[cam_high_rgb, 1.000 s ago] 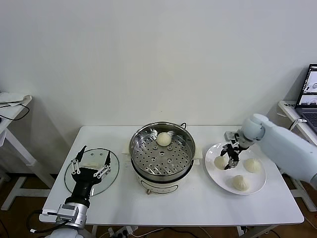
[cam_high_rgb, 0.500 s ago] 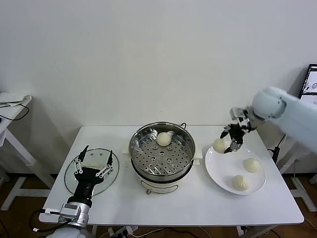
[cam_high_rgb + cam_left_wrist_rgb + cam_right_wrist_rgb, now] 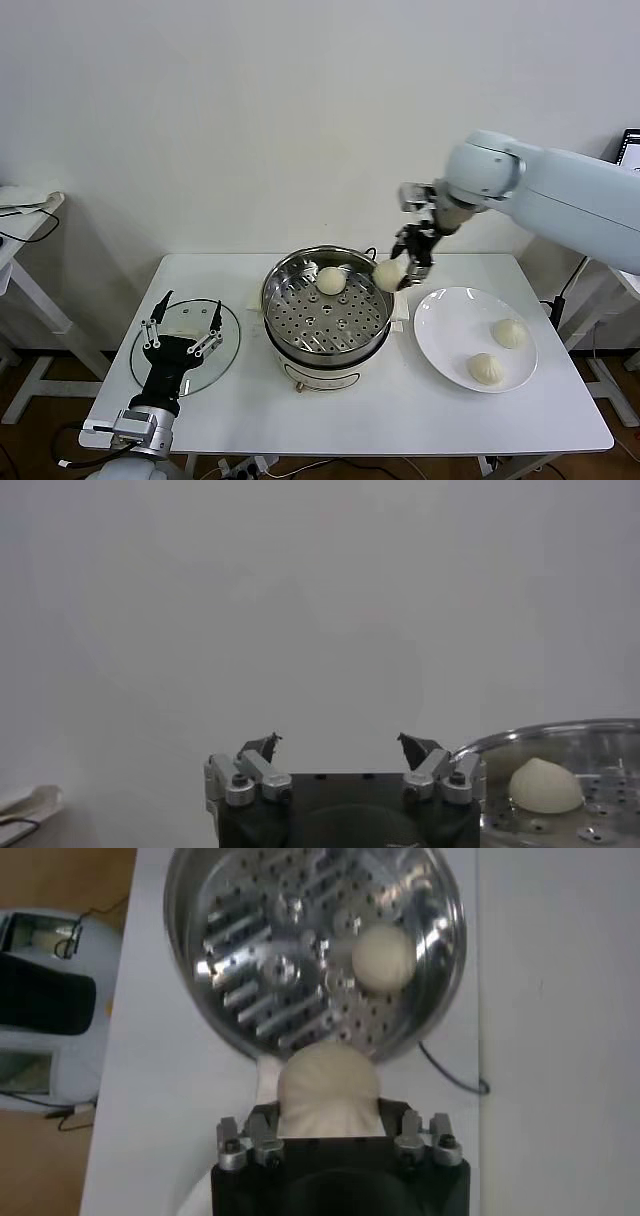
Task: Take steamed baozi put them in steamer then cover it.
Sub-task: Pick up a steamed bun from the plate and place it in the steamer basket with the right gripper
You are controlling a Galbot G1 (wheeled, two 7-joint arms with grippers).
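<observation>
Now the right gripper (image 3: 403, 262), clamped on one baozi (image 3: 389, 273), has swung from over the plate (image 3: 440, 340) to the steamer's (image 3: 280, 290) right rim. Right wrist and head views show that bun (image 3: 328, 1083) over the rim edge. Steamer tray holds one bun (image 3: 331, 280); plate holds two (image 3: 509, 333) (image 3: 487, 369). Left gripper (image 3: 183, 324) hovers spread wide over the glass lid (image 3: 228, 345).

The left claw (image 3: 338, 748) stood open, its two dark fingertips (image 3: 264, 746) well apart against a plain white wall (image 3: 300, 600). Beside it, the steamer (image 3: 560, 735) showed part of its shiny rim and perforated tray, with one baozi (image 3: 545, 785) resting on the tray.
</observation>
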